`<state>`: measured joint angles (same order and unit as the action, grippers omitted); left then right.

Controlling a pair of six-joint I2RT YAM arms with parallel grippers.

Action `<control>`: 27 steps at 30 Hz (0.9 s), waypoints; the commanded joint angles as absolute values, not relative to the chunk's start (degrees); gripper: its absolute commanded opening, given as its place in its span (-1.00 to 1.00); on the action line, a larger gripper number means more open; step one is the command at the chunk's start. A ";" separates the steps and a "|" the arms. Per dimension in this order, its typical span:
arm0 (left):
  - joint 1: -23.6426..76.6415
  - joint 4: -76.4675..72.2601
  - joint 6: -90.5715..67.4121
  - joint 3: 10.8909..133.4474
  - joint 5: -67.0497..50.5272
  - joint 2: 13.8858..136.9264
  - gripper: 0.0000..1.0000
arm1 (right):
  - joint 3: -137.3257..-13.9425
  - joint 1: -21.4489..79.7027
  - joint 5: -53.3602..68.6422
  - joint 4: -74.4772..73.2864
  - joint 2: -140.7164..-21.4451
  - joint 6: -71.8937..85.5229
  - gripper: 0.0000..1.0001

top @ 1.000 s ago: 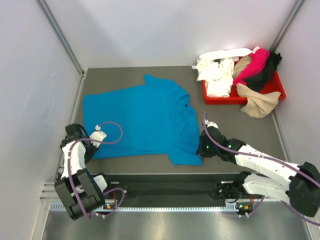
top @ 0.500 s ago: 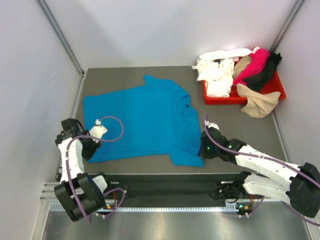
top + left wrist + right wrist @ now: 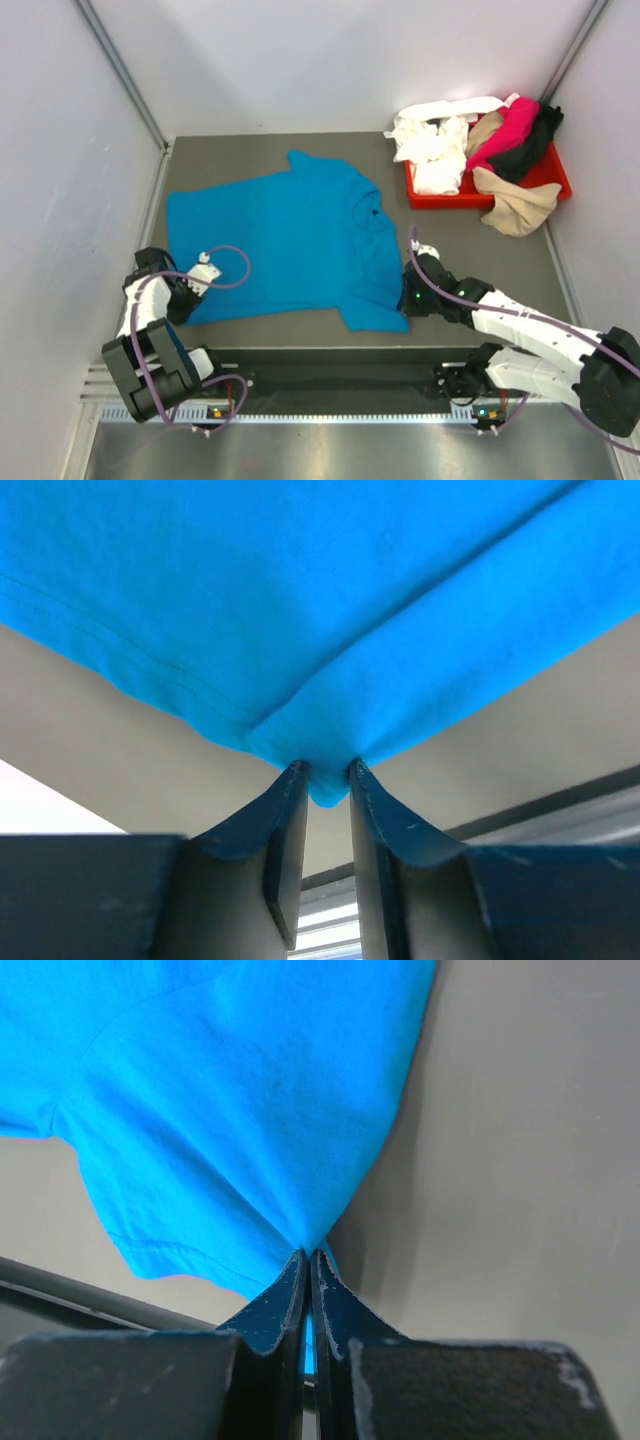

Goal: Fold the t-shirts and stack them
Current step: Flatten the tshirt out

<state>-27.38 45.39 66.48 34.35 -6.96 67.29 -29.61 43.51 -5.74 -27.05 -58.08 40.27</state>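
Lower left of overhead view: straddling the near hem corner of the short-sleeved bright blue cloth t-shirt (image 3: 280, 235) with the left claw (image 3: 327, 772), cloth bunched between the jaws. Spread flat on the dark grey surface (image 3: 480, 255), centre-left, collar pointing right. Lower centre-right: clamped on a thin fold of the edge by the near sleeve with the right claw (image 3: 312, 1257), jaws pressed almost together. Upper right: crumpled heap of other cloth t-shirts (image 3: 510, 130) in and over the red plastic tray (image 3: 450, 200). Risk: shallow bites, probably slipping out on lift. Uneven pull between claws, likely skewing the fold.
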 commanded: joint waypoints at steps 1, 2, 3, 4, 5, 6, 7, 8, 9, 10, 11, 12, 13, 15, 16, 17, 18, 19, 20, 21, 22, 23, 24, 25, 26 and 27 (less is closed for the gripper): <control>-27.33 39.66 66.36 32.79 -5.45 67.50 -0.23 | -28.66 42.10 -6.24 -27.60 -56.16 39.29 -1.00; -27.33 39.29 65.92 33.39 -5.28 67.67 -0.08 | -28.57 42.01 -6.24 -27.60 -55.99 39.29 -1.00; -27.33 39.46 65.13 34.18 -5.71 67.76 0.05 | -28.48 42.01 -6.15 -27.51 -55.90 39.37 -1.00; -27.33 40.33 64.69 35.06 -6.32 67.85 0.14 | -28.04 42.01 -6.15 -27.16 -55.55 39.37 -1.00; -27.33 40.60 64.34 37.16 -7.46 67.85 0.15 | -27.86 41.92 -6.07 -26.90 -55.55 39.37 -1.00; -27.33 40.87 63.47 38.31 -9.38 68.03 0.15 | -27.60 41.84 -6.06 -26.81 -55.55 39.37 -1.00; -27.33 41.13 63.02 39.45 -10.71 68.64 0.15 | -27.25 41.75 -6.06 -26.46 -55.63 39.29 -1.00; -27.42 41.65 61.63 41.55 -11.42 69.25 0.13 | -27.07 41.66 -5.72 -26.28 -55.72 39.11 -1.00; -27.33 42.01 61.00 42.44 -12.56 70.04 0.12 | -27.07 41.57 -5.63 -26.37 -55.90 39.02 -1.00; -27.42 42.53 60.74 43.32 -12.92 72.05 0.10 | -27.07 41.57 -5.45 -26.28 -56.07 38.85 -1.00; -27.33 43.93 60.38 44.20 -13.09 73.11 0.00 | -27.16 41.57 -5.28 -26.28 -56.16 38.76 -1.00; -27.33 44.82 60.55 44.56 -13.70 75.21 -0.04 | -27.25 41.57 -5.36 -26.45 -55.99 38.76 -1.00; -27.42 45.78 60.99 44.47 -13.80 76.02 -0.07 | -27.33 41.40 -5.45 -26.46 -55.90 38.67 -1.00; -27.42 46.67 62.83 42.72 -13.45 76.90 -0.11 | -27.33 41.22 -5.62 -26.54 -55.81 38.58 -1.00; -27.42 46.41 63.71 40.80 -12.14 76.90 -0.12 | -27.33 41.13 -5.54 -26.63 -55.64 38.50 -1.00; -27.33 45.80 64.59 39.91 -11.43 76.90 -0.13 | -27.33 41.05 -5.62 -26.72 -55.63 38.41 -1.00; -27.33 45.88 65.12 39.21 -10.82 76.56 -0.15 | -27.25 40.96 -5.62 -26.89 -55.46 38.41 -1.00; -27.42 45.88 65.47 38.16 -9.07 76.47 -0.15 | -27.16 40.96 -5.62 -26.98 -55.20 38.32 -1.00; -27.33 45.88 66.09 37.80 -8.36 76.46 -0.16 | -27.16 40.87 -5.71 -27.07 -55.20 38.32 -1.00; -27.42 45.88 66.27 37.62 -7.74 76.20 -0.18 | -27.07 40.70 -5.80 -27.24 -54.85 38.32 -1.00; -27.42 45.88 66.27 37.44 -6.95 76.11 -0.24 | -26.98 40.61 -5.80 -27.33 -54.67 38.15 -1.00; -27.42 46.05 66.36 37.44 -6.60 76.03 -0.29 | -26.98 40.52 -5.80 -27.42 -54.58 38.14 -1.00; -27.51 46.84 66.27 37.53 -6.50 75.85 -0.36 | -26.90 40.34 -5.80 -27.60 -54.32 38.06 -1.00; -27.51 47.28 66.18 37.88 -6.59 75.59 -0.68 | -26.89 40.34 -5.80 -27.60 -54.06 38.06 -1.00; -27.42 47.63 65.66 38.05 -6.85 75.32 -0.88 | -26.81 40.34 -5.63 -27.68 -53.97 38.06 -1.00; -27.60 47.64 65.31 38.14 -6.94 74.10 -1.00 | -26.81 40.17 -5.54 -27.86 -53.53 38.06 -1.00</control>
<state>-27.31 45.39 64.42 38.76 -8.64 76.09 -26.98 41.25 -5.26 -26.48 -55.22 38.96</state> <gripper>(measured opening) 0.057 0.007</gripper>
